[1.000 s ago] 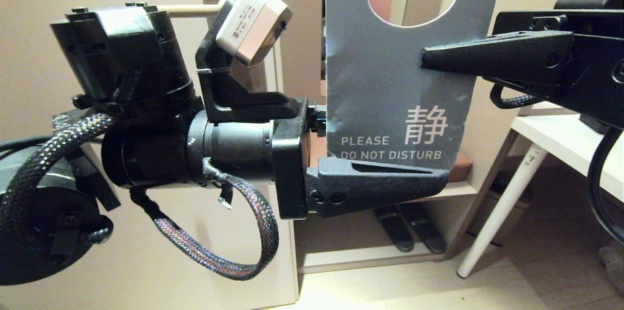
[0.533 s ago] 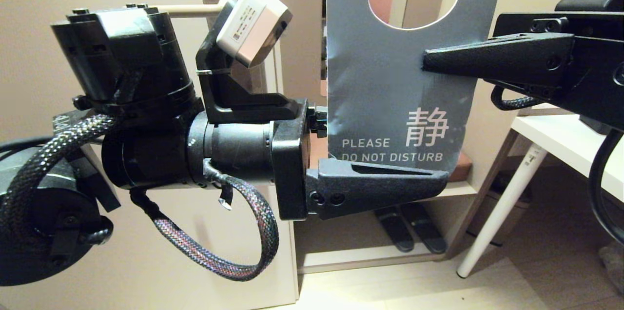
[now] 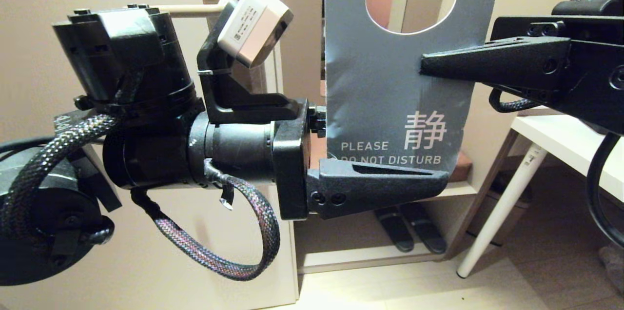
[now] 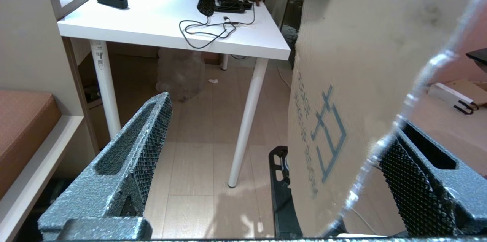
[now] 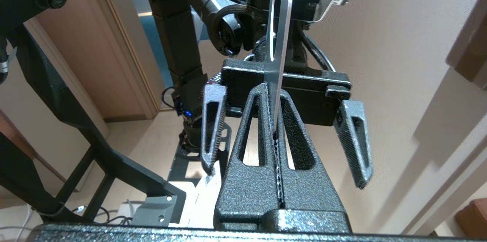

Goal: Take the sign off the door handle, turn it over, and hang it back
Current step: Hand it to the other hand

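Fingers of the right gripper (image 5: 274, 135) are pressed flat together on the edge of the sign (image 3: 390, 86), a flat blue-grey card hanger with a round hole and white "PLEASE DO NOT DISTURB" lettering, so the card is held upright in the air between the two arms. Opposite them, the left gripper (image 4: 274, 166) is spread wide, and the lower end of the sign stands inside its gap, with one textured black finger on the blue face and the other on the pale "MAKE UP ROOM" face; contact with either finger cannot be told. A handover for the flip appears to be in preparation. Should the right fingers be released before the left ones are closed, the card could drop to the floor. Should the left fingers be closed while the card sits off-centre between them, the thin card could be bent or twisted out of the right grip. Beyond the fingers, the slim cream lever of the door handle (image 3: 190, 8) is seen bare, behind the left wrist. Farther off, a white table (image 4: 159, 21) with a loose black cable (image 4: 207, 31) is seen.
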`<state>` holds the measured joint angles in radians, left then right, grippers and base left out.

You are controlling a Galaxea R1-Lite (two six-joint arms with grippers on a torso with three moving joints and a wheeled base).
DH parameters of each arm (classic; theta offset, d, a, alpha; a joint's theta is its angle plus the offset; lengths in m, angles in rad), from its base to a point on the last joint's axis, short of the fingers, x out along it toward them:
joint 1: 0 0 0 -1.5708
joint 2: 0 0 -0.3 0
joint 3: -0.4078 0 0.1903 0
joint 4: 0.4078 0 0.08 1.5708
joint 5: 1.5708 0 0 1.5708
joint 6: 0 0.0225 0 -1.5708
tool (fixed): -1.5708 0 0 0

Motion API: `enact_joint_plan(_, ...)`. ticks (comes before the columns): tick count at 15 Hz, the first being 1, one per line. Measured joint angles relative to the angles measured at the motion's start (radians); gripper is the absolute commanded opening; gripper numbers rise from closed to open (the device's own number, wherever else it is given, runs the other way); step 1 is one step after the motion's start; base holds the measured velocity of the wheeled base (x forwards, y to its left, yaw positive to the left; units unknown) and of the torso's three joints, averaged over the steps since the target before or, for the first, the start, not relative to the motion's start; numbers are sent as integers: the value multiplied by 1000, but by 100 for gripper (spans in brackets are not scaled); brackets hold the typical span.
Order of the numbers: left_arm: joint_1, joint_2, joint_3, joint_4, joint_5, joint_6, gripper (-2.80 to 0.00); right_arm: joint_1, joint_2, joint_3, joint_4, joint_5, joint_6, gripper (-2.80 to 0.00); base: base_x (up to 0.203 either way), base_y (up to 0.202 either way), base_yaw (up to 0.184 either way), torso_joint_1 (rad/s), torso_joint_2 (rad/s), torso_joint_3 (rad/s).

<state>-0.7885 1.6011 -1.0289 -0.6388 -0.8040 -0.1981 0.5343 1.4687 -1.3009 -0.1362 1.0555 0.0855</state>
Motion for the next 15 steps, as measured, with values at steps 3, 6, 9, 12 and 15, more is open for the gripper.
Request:
enact_joint_plan(3, 0, 0, 0, 0, 0, 1, 0, 8, 3, 0, 0, 0, 0, -280, 0, 0, 0, 0, 0, 0)
enact_joint_plan(6, 1, 0, 0, 0, -1, 1, 0, 10, 5, 0, -1, 0, 0, -280, 0, 0, 0, 0, 0, 0)
enact_joint_plan(9, 2, 0, 0, -2, 0, 4, -280, 10, 8, -1, 0, 0, -2, -280, 0, 0, 0, 0, 0, 0)
enact_joint_plan(12, 4, 0, 1, -11, 1, -10, -280, 10, 9, -1, 0, 0, -1, -280, 0, 0, 0, 0, 0, 0)
enact_joint_plan(15, 4, 0, 1, -15, 1, -11, -280, 10, 10, -1, -1, -1, -2, -280, 0, 0, 0, 0, 0, 0)
